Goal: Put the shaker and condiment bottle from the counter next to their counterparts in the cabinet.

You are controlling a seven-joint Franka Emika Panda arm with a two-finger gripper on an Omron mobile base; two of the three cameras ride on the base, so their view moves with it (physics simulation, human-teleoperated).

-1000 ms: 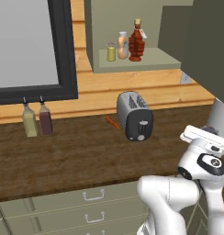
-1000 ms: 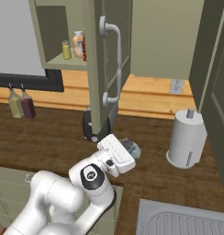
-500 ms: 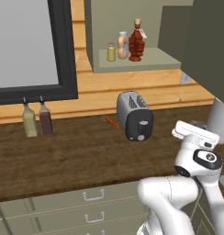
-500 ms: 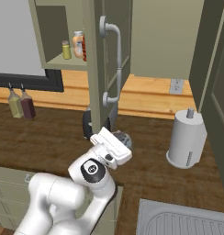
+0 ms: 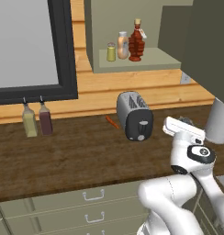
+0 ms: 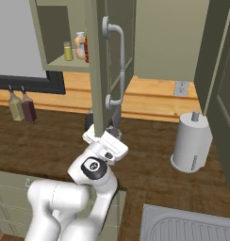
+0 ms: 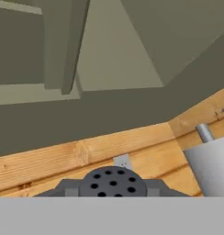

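Note:
My gripper (image 7: 113,190) is shut on the pale shaker; its dark grey perforated cap (image 7: 113,182) sits between the fingertips. The hand (image 5: 183,129) hovers low over the dark wood counter (image 5: 77,156), right of the toaster and below the open olive cabinet (image 5: 146,59). On the cabinet shelf the dark red condiment bottle (image 5: 136,43) stands upright beside the pale orange bottle (image 5: 123,45) and the yellow-green shaker (image 5: 111,52). From the right, the hand (image 6: 105,144) lies just under the open door, and the yellow-green shaker (image 6: 68,51) and orange bottle (image 6: 80,45) show past it.
A grey toaster (image 5: 135,115) stands mid-counter with a small orange stick (image 5: 112,121) to the left of it. The cabinet door (image 6: 100,70) with its metal handle hangs open above the hand. A paper towel roll (image 6: 192,143) is to the right, a sink (image 6: 183,226) at front right, two bottles (image 5: 36,120) far left.
The hand has moved left and a little upward, closer to the toaster and the open door, with the shaker still in it. Nothing in the cabinet has moved.

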